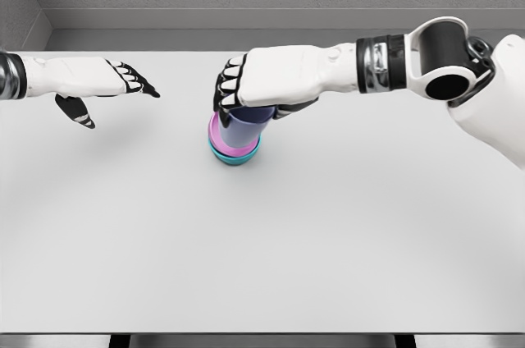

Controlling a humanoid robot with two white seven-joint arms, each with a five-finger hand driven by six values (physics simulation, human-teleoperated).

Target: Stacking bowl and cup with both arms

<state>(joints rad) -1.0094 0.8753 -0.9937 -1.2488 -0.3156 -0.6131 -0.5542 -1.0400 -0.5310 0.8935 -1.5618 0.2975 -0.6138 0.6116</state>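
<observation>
Head view | our right hand (pixel 246 89) wraps its fingers on the blue cup (pixel 246 125) | cup sits right under that hand, standing up inside the pink bowl (pixel 218 141) on the teal bowl (pixel 234 158) | our left hand (pixel 102 85) is far off to the side, fingers loose, holding nothing

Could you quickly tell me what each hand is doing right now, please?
Left hand: open, holding nothing.
Right hand: closed on the cup.

Dark blue cup (pixel 248 124), pink bowl (pixel 218 138), perhaps a teal bowl (pixel 238 159) beneath, pale grey table (pixel 262 249), white hands' black-tipped fingers (pixel 135 79).
</observation>
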